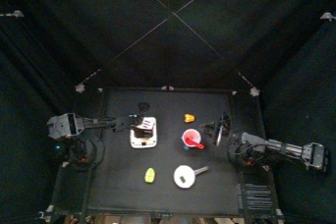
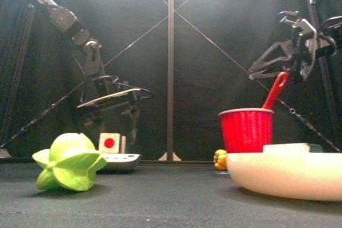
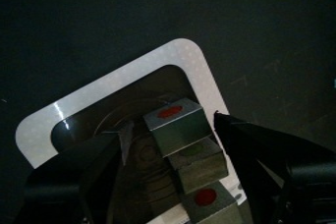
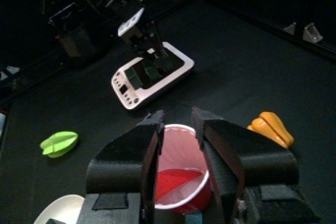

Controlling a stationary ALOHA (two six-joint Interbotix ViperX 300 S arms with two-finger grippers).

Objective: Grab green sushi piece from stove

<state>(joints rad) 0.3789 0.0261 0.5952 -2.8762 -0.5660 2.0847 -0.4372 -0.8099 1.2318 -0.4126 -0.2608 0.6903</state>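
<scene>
The stove [image 3: 118, 85] is a flat white slab with rounded corners; in the top view the stove [image 1: 144, 136] lies left of centre. A row of grey-green sushi pieces with red dots lies on it, the end piece [image 3: 175, 120] nearest the slab's corner. My left gripper [image 3: 175, 128] hangs open just above the stove, one jaw on each side of that end piece, not touching it. From the front, a sushi piece [image 2: 111, 144] sits below the left gripper [image 2: 115, 100]. My right gripper [image 4: 182, 135] hovers to the right of the red cup [image 4: 178, 174].
A red cup [image 1: 194, 140] stands at centre, with a red stick [image 2: 275, 90] rising from it toward the right arm. A white disc [image 1: 188, 176] and a yellow-green toy [image 1: 151, 175] lie near the front. An orange piece [image 1: 191, 117] lies at the back.
</scene>
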